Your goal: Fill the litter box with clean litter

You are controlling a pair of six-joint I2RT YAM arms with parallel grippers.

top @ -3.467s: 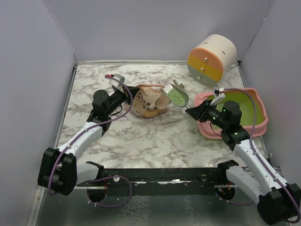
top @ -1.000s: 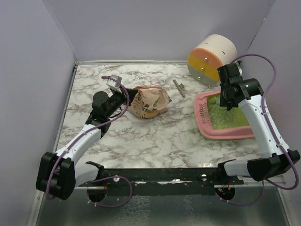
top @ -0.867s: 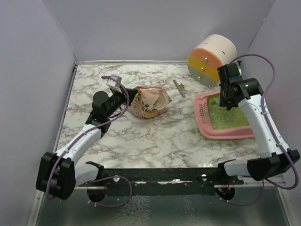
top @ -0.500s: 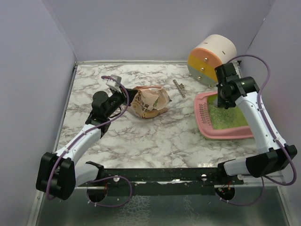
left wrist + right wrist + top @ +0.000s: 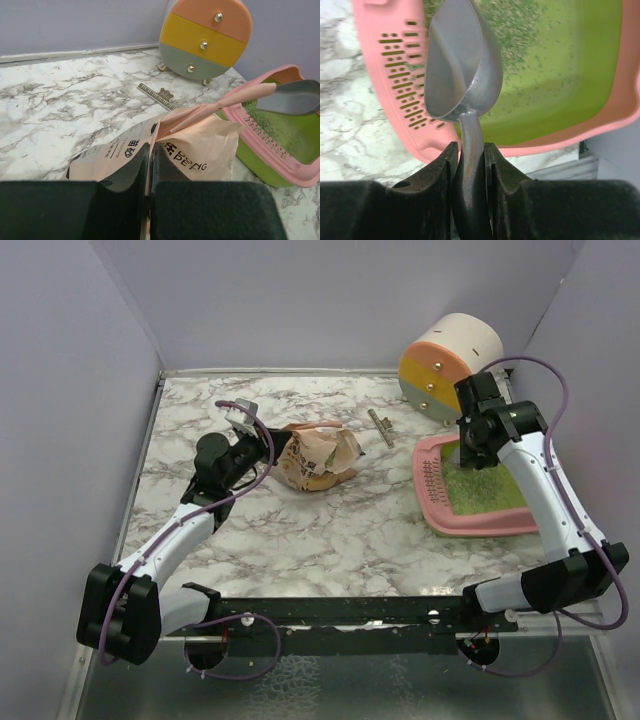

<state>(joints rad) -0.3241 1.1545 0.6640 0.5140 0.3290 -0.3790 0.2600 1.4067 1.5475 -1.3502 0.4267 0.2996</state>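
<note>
Overhead, the litter box [image 5: 431,492] sat at the right of the frame on the marble table [image 5: 300,530], below the banded round drum [image 5: 450,365]. The clean litter [image 5: 478,488] lay inside it as a thin speckled layer, and in the right wrist view the clean litter [image 5: 515,25] was densest toward the top of the frame, with lime-green floor showing through lower down. The right gripper [image 5: 470,150] had its fingers drawn narrow around the handle of a silver scoop [image 5: 460,60], whose bowl showed bare metal and hung over the slotted pink edge of the litter box [image 5: 395,65]. Left of centre in the overhead view, the left gripper [image 5: 266,450] met a tan paper bag [image 5: 320,455] lying on its side. In the left wrist view the left gripper [image 5: 150,150] had its fingers pressed together on a fold of the bag [image 5: 200,145]. A small metal strip [image 5: 380,427] lay on the marble between the bag and the drum.
</note>
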